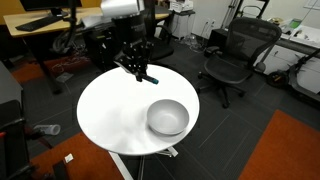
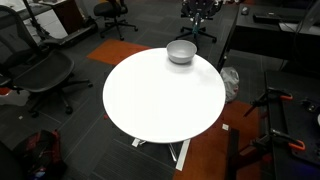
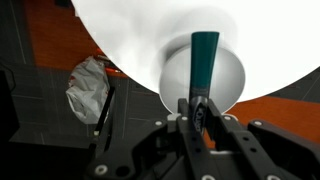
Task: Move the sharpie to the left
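While the round white table (image 1: pixel 110 125) fills most of the scene, standing on dark floor with orange carpet patches and a black office chair (image 1: pixel 236 55) behind it, only one thing rests on its top: a grey bowl (image 1: pixel 167 118) near one edge. A crumpled pale bag (image 3: pixel 88 88) lies on the floor beside the table in the wrist view. Smaller again is the gripper (image 1: pixel 137 68), which hangs over the table's rim well apart from the bowl in an exterior view. Its fingers (image 3: pixel 186 112) are pressed together around the sharpie (image 3: pixel 205 60), whose dark body is pinched between them. The teal-blue end juts out past the fingertips and, seen from the wrist, lines up with the bowl beyond it. The pen appears to be off the tabletop and carried in the air, well above the table.

As a judgement, the sharpie is light and rigid, so it should need little force to carry. Its smooth round barrel could twist or slide in a flat pinch. Holding it across the dark barrel near the middle, as it seems to be held now, suits it best. A grip on the tapering teal end would be likelier to slip
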{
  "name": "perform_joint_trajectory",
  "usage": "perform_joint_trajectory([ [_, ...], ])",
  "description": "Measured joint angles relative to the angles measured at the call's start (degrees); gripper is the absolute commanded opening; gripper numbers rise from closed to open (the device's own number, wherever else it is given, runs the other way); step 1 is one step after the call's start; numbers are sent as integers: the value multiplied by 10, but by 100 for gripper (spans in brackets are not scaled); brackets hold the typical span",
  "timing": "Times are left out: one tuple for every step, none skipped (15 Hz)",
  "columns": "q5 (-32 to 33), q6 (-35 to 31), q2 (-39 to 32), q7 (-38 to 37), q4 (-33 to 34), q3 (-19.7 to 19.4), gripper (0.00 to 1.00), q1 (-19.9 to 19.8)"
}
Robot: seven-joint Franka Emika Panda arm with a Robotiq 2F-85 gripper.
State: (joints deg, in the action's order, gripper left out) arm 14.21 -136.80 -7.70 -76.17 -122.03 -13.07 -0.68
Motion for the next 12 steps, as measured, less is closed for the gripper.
perform_joint_trajectory([
  [11,0,22,-7,-26,3,5,0],
  [19,0,43,-12,-50,7,5,0],
  [28,0,63,-20,-74,11,5,-1],
  [32,0,81,-25,-97,17,5,-2],
  [33,-1,96,-29,-118,24,5,-4],
  [33,-2,109,-30,-137,31,5,-6],
  [33,-5,120,-30,-155,39,5,-8],
  [33,-11,127,-32,-171,47,5,-11],
  [33,-22,131,-35,-185,54,5,-13],
  [35,-36,131,-43,-198,60,5,-16],
  [38,-52,130,-49,-210,66,5,-19],
  [42,-67,128,-55,-221,70,5,-21],
])
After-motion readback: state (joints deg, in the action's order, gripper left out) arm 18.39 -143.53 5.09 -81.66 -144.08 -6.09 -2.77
